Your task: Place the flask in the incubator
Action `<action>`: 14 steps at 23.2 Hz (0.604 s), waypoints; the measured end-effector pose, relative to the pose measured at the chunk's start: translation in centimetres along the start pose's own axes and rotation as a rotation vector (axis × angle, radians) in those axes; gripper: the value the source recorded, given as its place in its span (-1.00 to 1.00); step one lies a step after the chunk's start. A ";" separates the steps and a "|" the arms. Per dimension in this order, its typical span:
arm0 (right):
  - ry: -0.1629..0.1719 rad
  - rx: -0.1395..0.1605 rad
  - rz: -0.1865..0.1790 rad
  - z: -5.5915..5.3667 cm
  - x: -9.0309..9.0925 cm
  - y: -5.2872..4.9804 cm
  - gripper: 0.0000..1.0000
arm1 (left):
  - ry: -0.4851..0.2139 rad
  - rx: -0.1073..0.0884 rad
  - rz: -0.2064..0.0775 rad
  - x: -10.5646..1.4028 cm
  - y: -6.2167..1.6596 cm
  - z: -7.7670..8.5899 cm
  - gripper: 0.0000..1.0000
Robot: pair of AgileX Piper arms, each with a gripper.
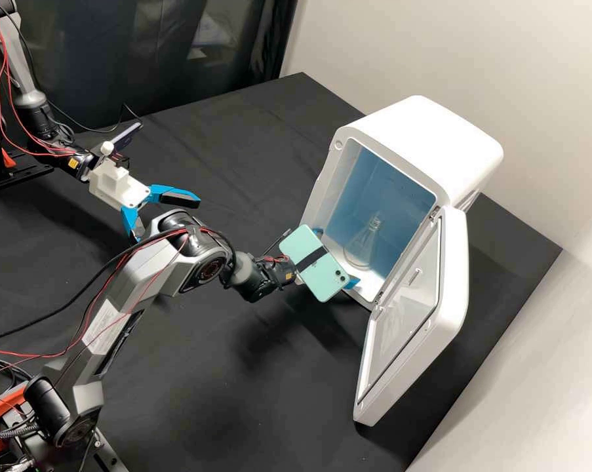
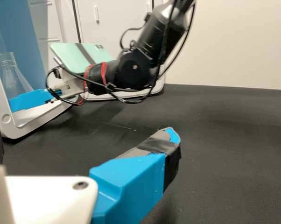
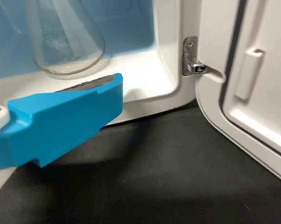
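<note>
As the flask (image 1: 369,239) stands upright inside the incubator (image 1: 427,141), placing looks done | right claw (image 1: 335,257) at the opening, apart, empty | left claw (image 1: 168,216) apart, well back | remaining: withdraw, perhaps shut door (image 1: 414,314).

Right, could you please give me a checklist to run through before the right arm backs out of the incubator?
1. Erlenmeyer flask upright on the floor of the incubator: ok.
2. Flask fully behind the front sill: ok.
3. Right gripper free of the flask: ok.
4. Incubator door wide open, off the arm's way out: ok.
5. Left gripper open, well away from the incubator: ok.
</note>
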State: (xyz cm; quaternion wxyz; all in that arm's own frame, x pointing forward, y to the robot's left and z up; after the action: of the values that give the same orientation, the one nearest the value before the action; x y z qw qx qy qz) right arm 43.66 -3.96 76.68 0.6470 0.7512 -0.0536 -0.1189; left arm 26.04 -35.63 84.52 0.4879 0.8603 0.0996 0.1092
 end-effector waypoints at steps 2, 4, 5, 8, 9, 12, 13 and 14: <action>0.010 -0.007 0.007 0.3 -1.0 -0.2 1.00 | -0.002 0.000 -0.002 0.0 -0.05 0.1 1.00; 0.026 -0.021 0.009 0.6 -2.2 -0.3 1.00 | -0.005 -0.002 -0.008 -0.1 -0.21 0.2 1.00; 0.032 -0.022 0.015 0.7 -2.7 -0.3 1.00 | -0.007 -0.001 -0.009 -0.1 -0.24 0.3 1.00; 0.060 -0.031 0.035 0.9 -5.1 -0.3 1.00 | -0.016 -0.001 -0.007 -0.3 -0.39 0.5 1.00; 0.081 -0.039 0.042 0.9 -6.0 -0.2 1.00 | -0.021 -0.002 0.008 -0.5 -0.33 0.6 1.00; 0.142 -0.042 0.107 0.9 -9.7 0.6 1.00 | -0.034 -0.004 0.051 -1.0 -0.04 0.8 1.00; 0.141 -0.042 0.111 1.1 -10.8 0.7 1.00 | -0.036 -0.003 0.060 -1.2 0.18 0.8 1.00; 0.139 -0.040 0.121 1.2 -12.1 1.1 1.00 | -0.039 -0.010 0.068 -1.3 0.38 0.9 1.00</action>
State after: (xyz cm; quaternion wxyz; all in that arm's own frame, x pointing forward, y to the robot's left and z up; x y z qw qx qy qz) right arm 31.77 -2.42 78.95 0.6701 0.7400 -0.0517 -0.0282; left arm 25.06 -36.89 84.29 0.4900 0.8627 0.0604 0.1096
